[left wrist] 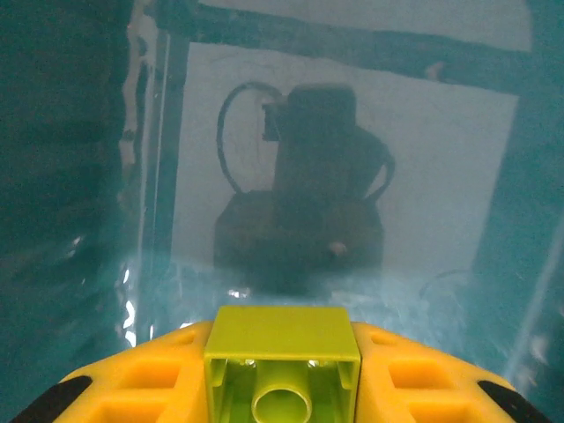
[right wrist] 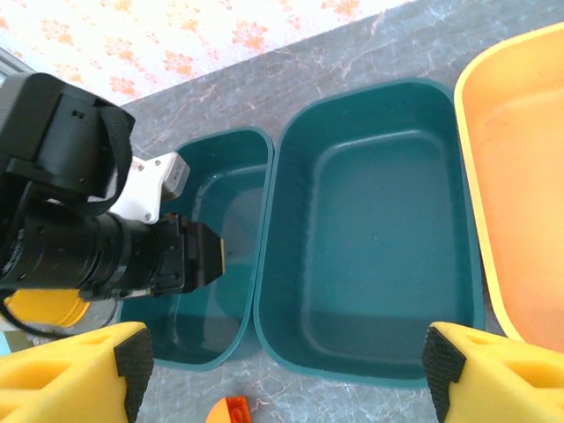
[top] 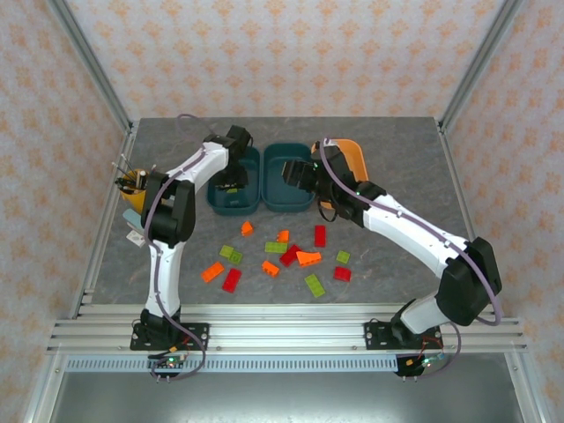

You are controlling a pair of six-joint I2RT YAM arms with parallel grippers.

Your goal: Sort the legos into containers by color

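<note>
Left gripper [left wrist: 282, 381] pinches one small yellow-green plastic brick [left wrist: 282, 339], low inside the left dark teal plastic tray [right wrist: 225, 176], not released yet. Right gripper [right wrist: 286, 366] has jaws spread wide, nothing between them, hovering over the middle dark teal tray [right wrist: 379, 229]. That tray and the visible part of the shallow orange tray [right wrist: 520, 176] look bare. The other red, orange and yellow-green bricks [top: 308, 258] lie loose on the grey table [top: 397, 141]. Sorting looks barely started.
</note>
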